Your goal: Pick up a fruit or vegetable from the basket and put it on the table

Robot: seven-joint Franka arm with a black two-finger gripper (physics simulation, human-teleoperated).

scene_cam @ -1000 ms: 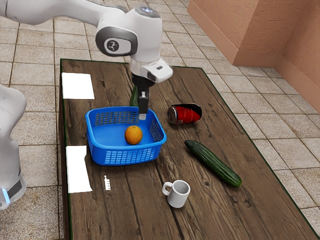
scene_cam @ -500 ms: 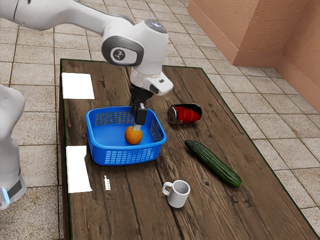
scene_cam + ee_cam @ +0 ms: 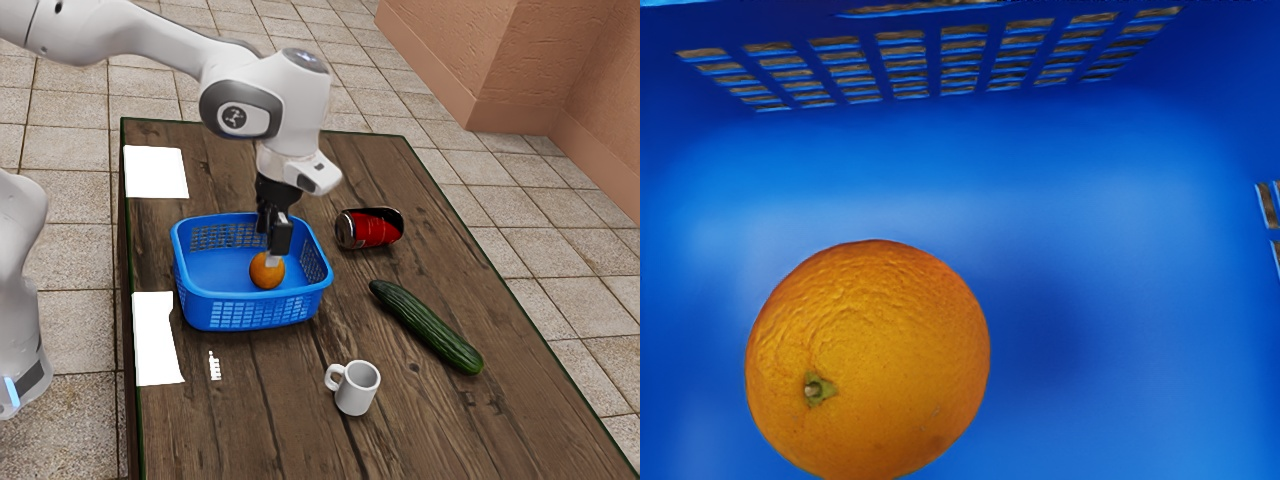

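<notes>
— Obscured?
— Underside of round orange fruit (image 3: 261,274); wrist view clips its edge.
— Bearing?
— Stem scar (image 3: 815,390) upward; axes roughly equal. In blue plastic basket (image 3: 250,312), three o'clock of centre. Black pincer (image 3: 269,249) at it, fingers apart.

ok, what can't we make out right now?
- Orange, lower edge: wrist view, cut off by the frame.
- Orange, underside: both views, hidden by its own bulk.
- Tool touching orange or not: exterior view, overlap hides any gap.
- Can, label text: exterior view, too small.
- Mug, inner floor: exterior view, hidden by its wall.
</notes>
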